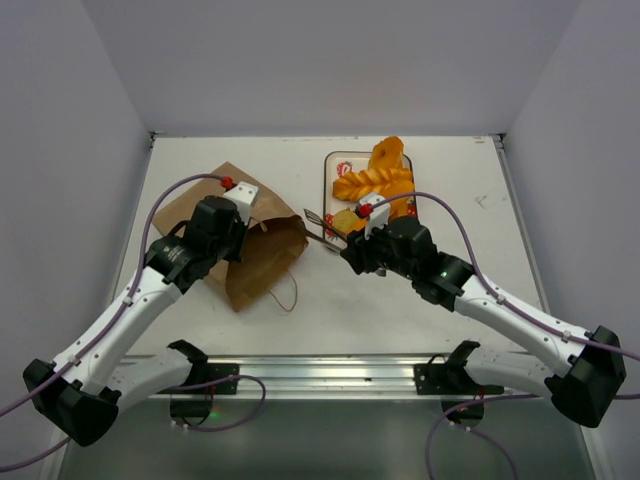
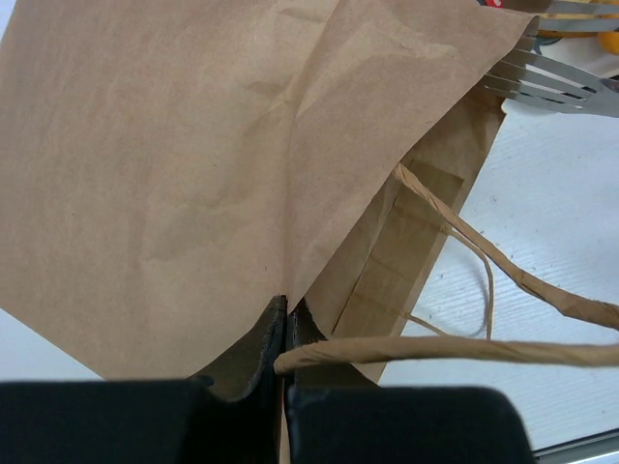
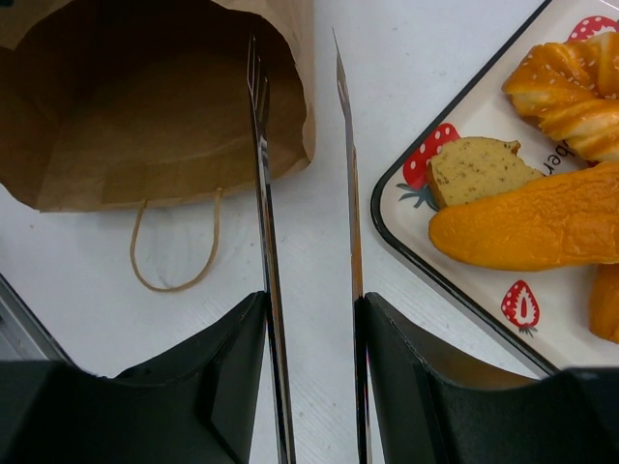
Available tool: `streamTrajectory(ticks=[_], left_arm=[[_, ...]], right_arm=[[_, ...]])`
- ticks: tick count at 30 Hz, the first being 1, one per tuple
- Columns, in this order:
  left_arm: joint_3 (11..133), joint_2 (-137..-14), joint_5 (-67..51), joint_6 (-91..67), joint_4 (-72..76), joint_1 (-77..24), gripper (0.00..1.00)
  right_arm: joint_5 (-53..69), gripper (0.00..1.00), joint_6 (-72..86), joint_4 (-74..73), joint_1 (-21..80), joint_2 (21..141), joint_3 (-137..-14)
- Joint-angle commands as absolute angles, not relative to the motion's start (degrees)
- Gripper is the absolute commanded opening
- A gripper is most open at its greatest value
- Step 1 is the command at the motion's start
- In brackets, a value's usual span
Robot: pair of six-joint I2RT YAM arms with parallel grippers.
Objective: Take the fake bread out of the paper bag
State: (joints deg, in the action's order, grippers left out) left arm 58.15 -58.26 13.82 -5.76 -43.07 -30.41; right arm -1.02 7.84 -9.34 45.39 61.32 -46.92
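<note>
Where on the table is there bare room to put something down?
Bare table lies right of the tray, up to the right edge, and along the near edge in front of the bag. Crowded: the gap between bag and tray, where the right gripper holds the tongs; the tray itself holds the bread.

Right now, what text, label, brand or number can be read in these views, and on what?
"ber": letters printed on the tray, right wrist view; the rest is hidden by the braided loaf.
Tray print in the top view: too small to read.
No print visible on the paper bag or the tongs.
</note>
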Motion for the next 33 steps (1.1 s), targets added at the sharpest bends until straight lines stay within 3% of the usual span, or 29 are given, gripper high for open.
streamTrajectory(ticks=[1,33], left_arm=[[59.4,-56.7,14.5,-5.3,-44.0,-30.8,0.00],[59.4,-57.6,14.0,-5.3,-42.9,-30.7,0.00]], right_arm=[[-3.2,0.48,6.2,-6.8,45.7,59.9,-48.8],[-3.3,0.48,6.9,-7.5,45.6,57.6,-47.4]])
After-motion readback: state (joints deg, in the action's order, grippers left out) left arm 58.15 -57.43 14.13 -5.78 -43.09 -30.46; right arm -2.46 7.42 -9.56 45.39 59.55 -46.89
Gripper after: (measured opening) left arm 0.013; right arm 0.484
